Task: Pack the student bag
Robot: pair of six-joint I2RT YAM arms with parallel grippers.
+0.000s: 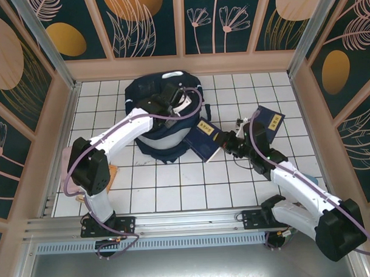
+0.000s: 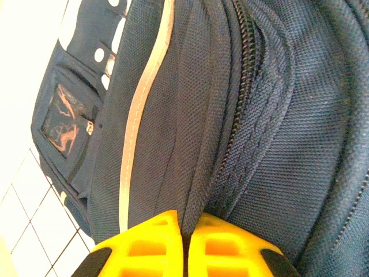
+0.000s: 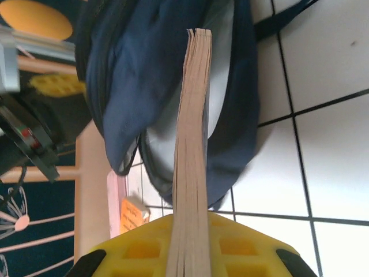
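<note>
The student bag (image 1: 163, 118), navy with a thin white stripe (image 2: 138, 115), lies at the back middle of the tiled table. Its mouth is held up, showing a pale grey lining (image 3: 158, 124). My left gripper (image 1: 173, 102) sits on top of the bag. In the left wrist view, the left gripper (image 2: 187, 231) is shut on a fold of the bag fabric (image 2: 199, 173) beside the zipper. My right gripper (image 1: 228, 143) is shut on a flat navy book (image 1: 204, 139), just right of the bag. The book's page edge (image 3: 193, 133) points into the bag's mouth.
A second navy book (image 1: 271, 119) lies flat behind the right arm, with a dark strap (image 1: 240, 121) near it. A small orange-brown item (image 1: 114, 173) rests by the left arm's base. Wooden walls enclose the table on three sides.
</note>
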